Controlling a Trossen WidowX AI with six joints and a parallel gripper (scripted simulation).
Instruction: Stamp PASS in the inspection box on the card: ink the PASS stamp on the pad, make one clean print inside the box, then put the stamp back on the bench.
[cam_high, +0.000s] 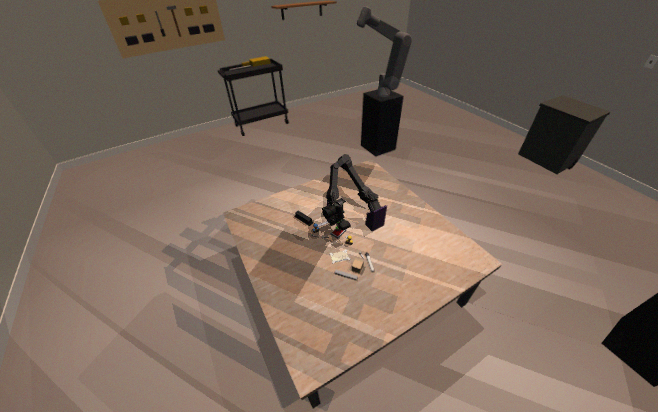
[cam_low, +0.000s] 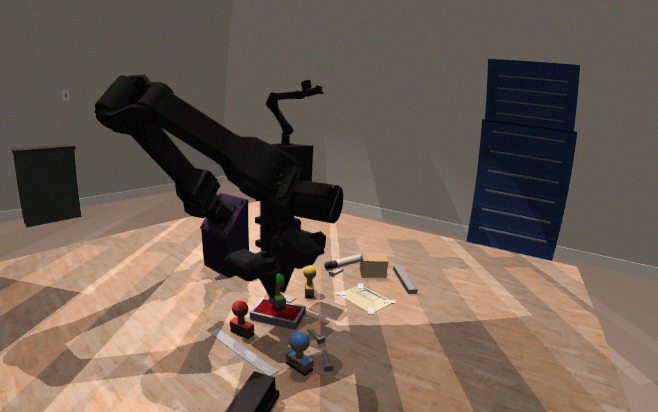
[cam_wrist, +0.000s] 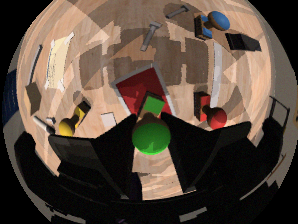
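1. Fingers clenched on the green-knobbed stamp (cam_low: 279, 291); in the wrist view we see its green knob (cam_wrist: 150, 136) centre frame between the two dark fingers.
2. Stamp base sits over the red ink pad (cam_low: 278, 313), lower centre of the exterior view. We can't tell whether it is touching the pad surface or just above it.
3. Wrist view: green base (cam_wrist: 153, 106) overlaps the lower edge of the red pad (cam_wrist: 141, 87).
4. Card (cam_low: 366, 298) lies on the tabletop (cam_low: 500, 320) right of the pad in the exterior view, well apart from the stamp. We can't make out the inspection box.
5. Other stamps upright on the tabletop: red-knobbed (cam_low: 241, 319) left of the pad, yellow-knobbed (cam_low: 309, 281) just behind it, blue-knobbed (cam_low: 299, 352) in front.
6. Near the card: small cardboard box (cam_low: 374, 264), marker (cam_low: 343, 261), grey bar (cam_low: 405, 279).
7. Metal ruler (cam_low: 243, 352) lies lower left of the pad; a black block (cam_low: 255, 392) at the bottom edge.
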